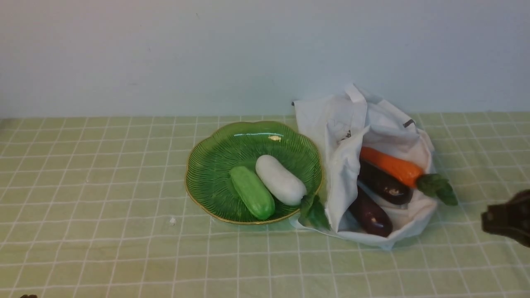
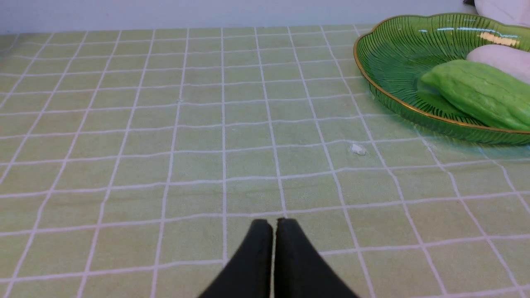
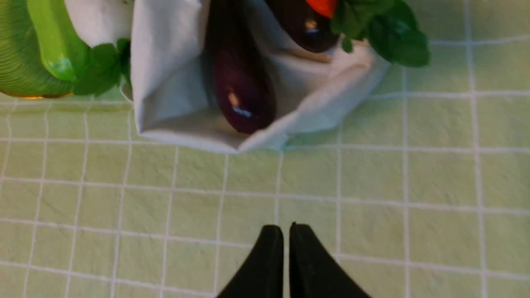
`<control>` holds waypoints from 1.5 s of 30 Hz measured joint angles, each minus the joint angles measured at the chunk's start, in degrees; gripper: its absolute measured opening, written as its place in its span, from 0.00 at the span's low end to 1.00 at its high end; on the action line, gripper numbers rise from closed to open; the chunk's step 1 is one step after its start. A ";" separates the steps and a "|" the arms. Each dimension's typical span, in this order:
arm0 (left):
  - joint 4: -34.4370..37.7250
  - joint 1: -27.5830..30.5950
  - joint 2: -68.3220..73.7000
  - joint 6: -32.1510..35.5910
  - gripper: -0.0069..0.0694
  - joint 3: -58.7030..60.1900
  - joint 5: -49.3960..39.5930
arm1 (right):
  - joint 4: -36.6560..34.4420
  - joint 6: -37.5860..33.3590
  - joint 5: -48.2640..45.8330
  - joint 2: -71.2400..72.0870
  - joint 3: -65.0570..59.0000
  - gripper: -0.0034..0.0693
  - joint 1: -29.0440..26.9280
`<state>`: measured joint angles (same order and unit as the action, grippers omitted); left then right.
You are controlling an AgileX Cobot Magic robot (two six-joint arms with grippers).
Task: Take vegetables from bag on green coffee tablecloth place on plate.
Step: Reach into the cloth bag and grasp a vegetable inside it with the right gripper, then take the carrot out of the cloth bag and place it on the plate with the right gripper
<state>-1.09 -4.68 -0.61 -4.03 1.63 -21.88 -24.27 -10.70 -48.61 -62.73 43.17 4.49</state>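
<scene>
Setting: a staged tabletop for robot trials, dressed to look like a domestic dining table. Evidence, home side: a pale yellow-green tablecloth gridded in thin white lines, a ribbed green glass plate with a gilt scalloped rim, and a soft white cloth bag. Evidence, test side: a plain pale wall directly behind the table, glossy toy vegetables standing in for real produce, and the black left gripper and right gripper, jaws pressed together, over the cloth.

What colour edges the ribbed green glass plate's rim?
Gold: a thin line edging the ribbed green glass plate, clearest in the left wrist view.
</scene>
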 joint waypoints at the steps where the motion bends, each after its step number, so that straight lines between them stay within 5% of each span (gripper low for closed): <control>1: 0.00 0.00 0.00 0.00 0.09 0.00 0.00 | -0.47 -1.11 0.36 0.00 0.01 0.09 0.00; 4: 0.00 0.00 0.00 0.00 0.09 0.00 0.00 | -7.28 -11.98 5.09 -9.74 3.21 0.26 0.21; 14: 0.00 0.00 0.00 0.00 0.09 0.00 0.00 | -6.79 -20.17 10.85 -27.56 16.82 0.60 0.37; 29: 0.00 0.00 0.00 0.00 0.09 0.00 0.00 | -2.29 -23.08 11.39 -46.04 26.78 0.62 1.15; 36: 0.00 0.00 0.00 0.00 0.09 0.00 0.00 | -0.39 -24.02 11.34 -46.86 27.05 0.51 1.21; 41: 0.05 0.00 0.00 0.00 0.09 0.00 0.00 | 4.81 -22.16 3.94 -42.74 28.25 0.51 1.21; 45: 0.05 0.00 0.00 0.00 0.09 0.00 0.00 | 9.66 -13.55 -7.99 -35.81 30.54 0.51 1.21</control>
<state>-1.04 -4.68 -0.61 -4.03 1.63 -21.88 -14.61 -24.25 -56.60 -98.53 73.71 5.70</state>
